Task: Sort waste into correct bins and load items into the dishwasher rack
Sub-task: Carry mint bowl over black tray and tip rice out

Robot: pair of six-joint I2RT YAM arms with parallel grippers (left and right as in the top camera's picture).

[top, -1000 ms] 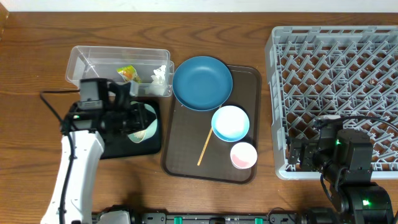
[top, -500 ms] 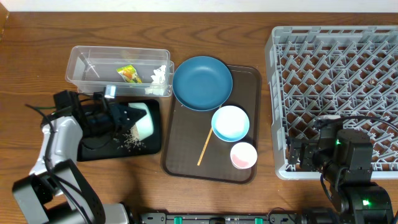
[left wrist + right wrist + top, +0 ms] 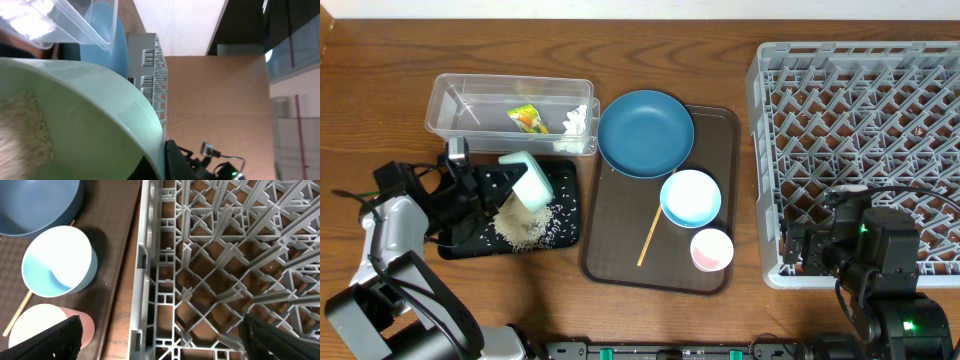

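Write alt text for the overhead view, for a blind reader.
The left gripper tilts a pale green bowl over a black tray, where rice lies heaped. A brown tray holds a blue dish, a light blue bowl, a cup and a chopstick; a grey rack fills the right side.

rice in left tray, tub behind it, rack right

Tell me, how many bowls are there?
2. The pale green bowl is held tipped over the black tray. The light blue bowl sits on the brown tray. None seem hidden.
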